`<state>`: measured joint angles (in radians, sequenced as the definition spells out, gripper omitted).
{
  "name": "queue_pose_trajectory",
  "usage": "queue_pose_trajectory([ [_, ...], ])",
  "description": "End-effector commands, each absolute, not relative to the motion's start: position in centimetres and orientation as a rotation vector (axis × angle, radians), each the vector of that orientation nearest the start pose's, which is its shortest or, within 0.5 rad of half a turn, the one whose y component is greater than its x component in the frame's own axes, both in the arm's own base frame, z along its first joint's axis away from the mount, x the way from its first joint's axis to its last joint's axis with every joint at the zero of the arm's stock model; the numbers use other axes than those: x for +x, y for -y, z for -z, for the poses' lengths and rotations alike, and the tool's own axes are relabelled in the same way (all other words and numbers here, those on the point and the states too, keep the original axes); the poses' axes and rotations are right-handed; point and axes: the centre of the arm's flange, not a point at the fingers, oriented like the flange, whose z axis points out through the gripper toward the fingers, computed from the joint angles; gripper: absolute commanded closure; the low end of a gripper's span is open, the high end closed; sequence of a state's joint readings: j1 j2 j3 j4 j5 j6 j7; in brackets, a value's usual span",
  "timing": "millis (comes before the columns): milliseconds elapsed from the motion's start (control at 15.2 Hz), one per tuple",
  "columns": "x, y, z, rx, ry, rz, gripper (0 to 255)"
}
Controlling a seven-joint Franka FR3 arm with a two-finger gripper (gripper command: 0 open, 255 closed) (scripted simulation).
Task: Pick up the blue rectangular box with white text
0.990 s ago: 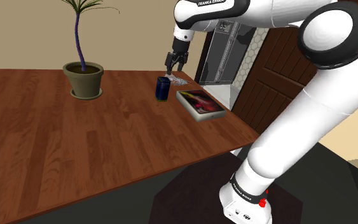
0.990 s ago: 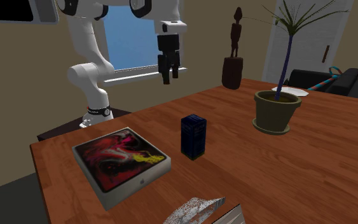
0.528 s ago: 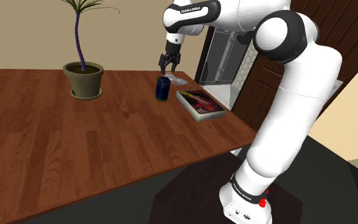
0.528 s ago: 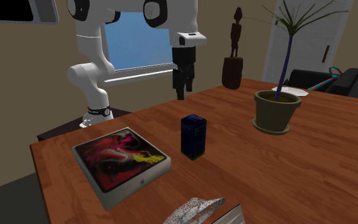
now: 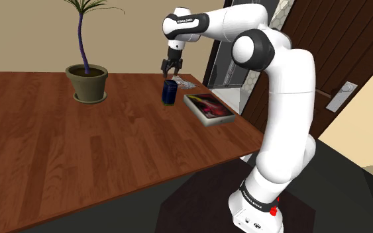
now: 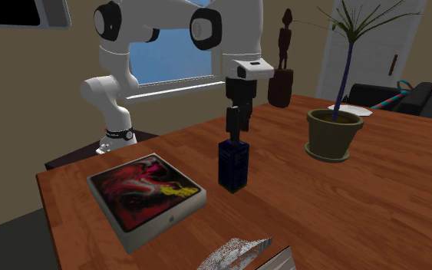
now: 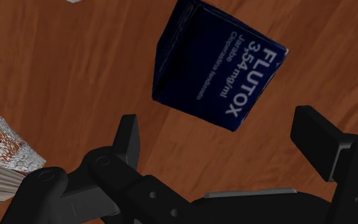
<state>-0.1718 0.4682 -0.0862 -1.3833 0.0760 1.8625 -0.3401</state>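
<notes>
While tool [image 6: 235, 136] hangs spread apart over blue box [image 6: 233, 163], window [image 6: 160, 54] shows beyond wood table [image 6: 344, 207].

I drive a glossy white arm [image 5: 281, 99] of rounded shells with dark joint rings. White lettering sits at twelve o'clock in the shoulder view, red dots mark its base [image 5: 252, 213], and the gripper [image 5: 171, 66] is blocky and all black.

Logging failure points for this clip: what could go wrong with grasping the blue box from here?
1. In the wrist view the blue box sits skewed to the line between the open fingers; closing may catch corners and twist it.
2. It stands upright and narrow on the table, with the gripper just above; an off-centre descent could topple it.
</notes>
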Motion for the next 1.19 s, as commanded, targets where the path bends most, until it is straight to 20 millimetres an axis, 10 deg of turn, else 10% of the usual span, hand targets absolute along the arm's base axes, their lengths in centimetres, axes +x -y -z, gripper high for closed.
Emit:
queue_pose_trajectory([
  [0, 68.1, 16.1, -43.6, -3.11, 0.108, 0.035, 0],
  [462, 68.1, 16.1, -40.7, -3.11, 0.108, 0.035, 0],
  [528, 68.1, 16.2, -40.6, -3.111, 0.108, 0.035, 255],
  [1122, 68.1, 16.1, -40.7, -3.11, 0.108, 0.035, 255],
])
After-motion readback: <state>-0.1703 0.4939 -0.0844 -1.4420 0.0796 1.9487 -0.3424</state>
